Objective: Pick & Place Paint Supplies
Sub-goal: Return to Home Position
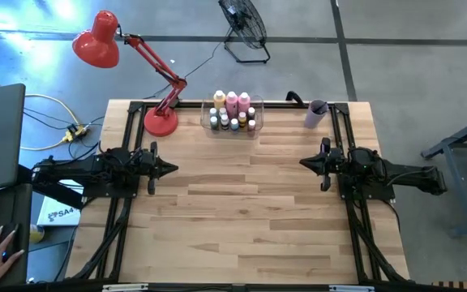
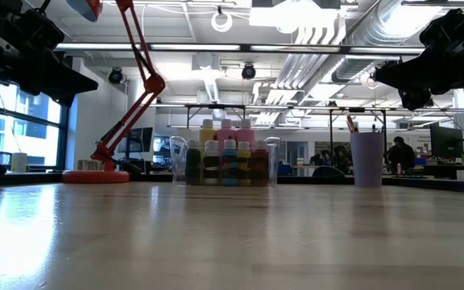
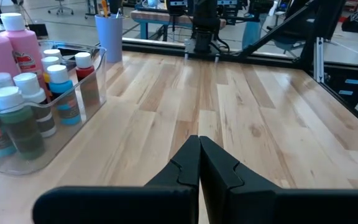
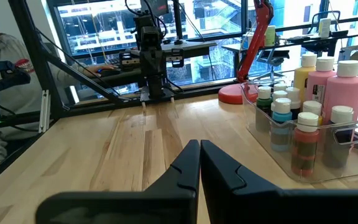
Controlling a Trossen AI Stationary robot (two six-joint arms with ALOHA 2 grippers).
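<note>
1. At the back edge of the table [image 1: 242, 203], the clear bin [image 3: 97, 78] holds the tall pink and yellow-orange paint bottles [image 1: 232, 100] and the tiny white-capped bottles [image 1: 232, 122], all upright. Near it on the right stands the lilac cup [image 1: 315, 113], with paintbrush handles [image 2: 350, 123] poking out of its top. No supplies lie loose on the boards, so the sorting looks finished.
2. The left hand [image 1: 171, 169] hangs over the table's left side, fingers pressed together and holding nothing. It points across at the right hand [image 1: 304, 163], which is likewise shut and bare. Both are well apart from the bin and the cup.
3. The step in hand is the retreat to rest. To do it well, I would draw each arm back along its own side and keep its fingers together, so that nothing snags.
4. Keep the right arm's path away from the cup, since a knock could tip it and spill the brushes. The left arm should stay clear of the red desk lamp [image 1: 162, 122].
</note>
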